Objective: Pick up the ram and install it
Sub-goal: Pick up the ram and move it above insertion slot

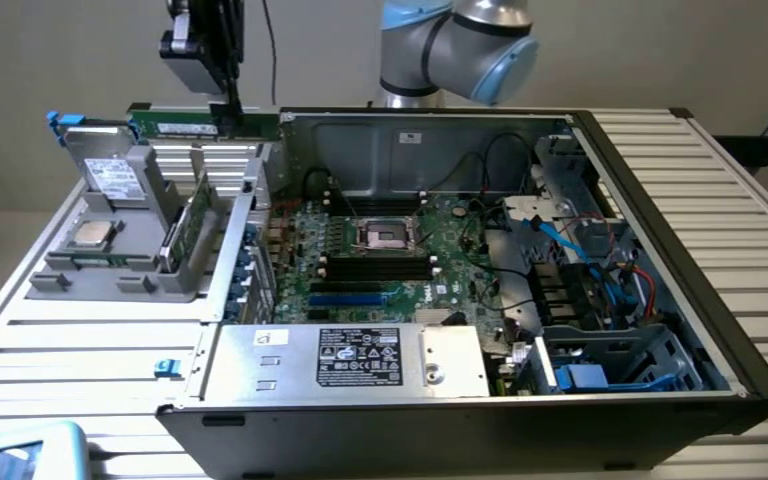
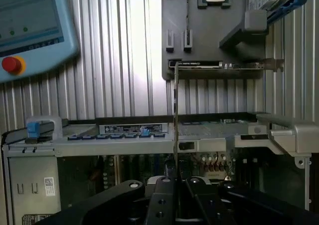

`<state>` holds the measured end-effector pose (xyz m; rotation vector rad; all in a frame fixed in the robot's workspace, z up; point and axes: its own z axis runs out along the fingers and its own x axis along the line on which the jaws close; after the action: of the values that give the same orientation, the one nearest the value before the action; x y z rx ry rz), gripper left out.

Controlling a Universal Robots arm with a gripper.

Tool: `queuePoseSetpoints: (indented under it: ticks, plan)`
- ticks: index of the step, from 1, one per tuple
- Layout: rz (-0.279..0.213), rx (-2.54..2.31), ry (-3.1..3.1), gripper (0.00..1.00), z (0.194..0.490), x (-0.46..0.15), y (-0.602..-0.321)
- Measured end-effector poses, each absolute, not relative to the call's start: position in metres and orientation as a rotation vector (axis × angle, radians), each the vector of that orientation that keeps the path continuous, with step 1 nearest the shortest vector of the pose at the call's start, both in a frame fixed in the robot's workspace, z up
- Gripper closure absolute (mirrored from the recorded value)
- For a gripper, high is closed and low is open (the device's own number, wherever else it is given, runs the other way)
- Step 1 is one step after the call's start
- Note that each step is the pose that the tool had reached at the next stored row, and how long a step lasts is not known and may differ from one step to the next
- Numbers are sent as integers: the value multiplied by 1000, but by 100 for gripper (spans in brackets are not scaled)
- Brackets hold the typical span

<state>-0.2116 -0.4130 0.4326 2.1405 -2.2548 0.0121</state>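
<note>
The tool (image 1: 232, 115) is clamped shut on the ram (image 1: 184, 125), a thin green stick held level in the air; the wrist view shows it edge-on between the fingers (image 2: 204, 200). Below the tool spreads a ribbed, pale metal worktop (image 1: 77, 345). It carries an open computer case (image 1: 491, 430) with the motherboard (image 1: 464, 250) exposed, and a grey parts holder (image 1: 104, 280) beside the case. A teach pendant (image 2: 30, 30) with a red button lies farther off. A plain beige wall (image 1: 64, 50) stands behind the tool.
</note>
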Motion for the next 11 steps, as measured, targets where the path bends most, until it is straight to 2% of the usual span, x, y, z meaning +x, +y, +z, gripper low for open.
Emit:
queuePoseSetpoints:
  ticks: [11]
  plan:
    - [12,2141,-2255,87,433,-162,-413]
